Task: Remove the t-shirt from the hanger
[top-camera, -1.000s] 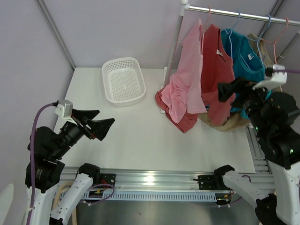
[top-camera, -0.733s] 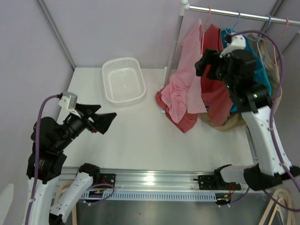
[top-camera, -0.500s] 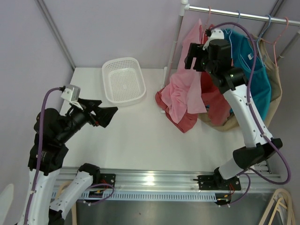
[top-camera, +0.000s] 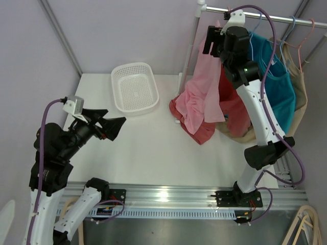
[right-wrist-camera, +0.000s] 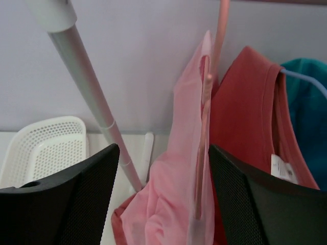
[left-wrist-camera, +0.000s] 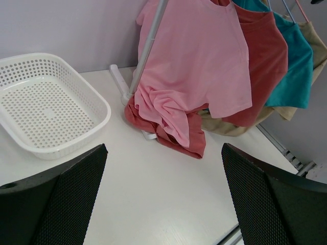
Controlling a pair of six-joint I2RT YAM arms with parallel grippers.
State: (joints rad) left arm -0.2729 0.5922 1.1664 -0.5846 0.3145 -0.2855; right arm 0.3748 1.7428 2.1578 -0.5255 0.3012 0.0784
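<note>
The right gripper [right-wrist-camera: 162,153] is raised high beside the clothes rail [top-camera: 265,16], its jaws spread wide and closed on nothing. In the right wrist view the pink t-shirt [right-wrist-camera: 189,168] and its pink hanger [right-wrist-camera: 206,102] sit in the gap between the two fingers, just ahead of them; whether either finger touches the cloth cannot be told. The t-shirt is still on the hanger, at the left end of the row. Its long axis runs up and down, with the neck at the top under the hook, and it is turned edge-on to this gripper. Its lower part is bunched in folds on red cloth at the foot of the grey pole [right-wrist-camera: 92,97]. Behind it along the rail hang a red shirt [top-camera: 236,81], a teal shirt [top-camera: 271,66] and a beige garment [top-camera: 299,92], each touching the next. The left gripper [left-wrist-camera: 163,150] hovers over the left side of the white worktop [top-camera: 148,148], well apart from the clothes, its jaws also wide apart and holding nothing. A white perforated basket [top-camera: 134,88] stands on the worktop near the back, left of the pole. Pale lilac walls close in the back and the sides.
</note>
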